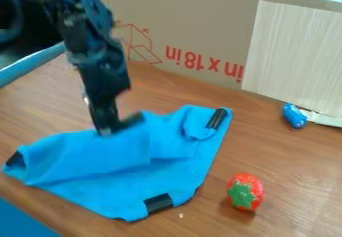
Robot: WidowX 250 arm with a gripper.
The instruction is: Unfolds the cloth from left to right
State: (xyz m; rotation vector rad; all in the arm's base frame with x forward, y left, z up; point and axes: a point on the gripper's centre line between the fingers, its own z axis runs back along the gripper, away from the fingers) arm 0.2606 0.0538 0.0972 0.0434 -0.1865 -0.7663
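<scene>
The black gripper (117, 125) hangs down from the upper left, at the upper edge of the blue cloth (100, 158), left of the cloth's middle. Whether it touches the fabric, I cannot tell. The cloth lies crumpled on the wooden table, with folds along its upper side and a raised, curled part at the upper right. Black patches mark its left corner, its bottom corner and its upper right corner.
A red toy strawberry with a green top (245, 192) lies right of the cloth on the table (294, 166). Farther back is a small blue object (294, 116). A cardboard wall (200, 26) with a pale wood-grain panel (294, 56) stands behind.
</scene>
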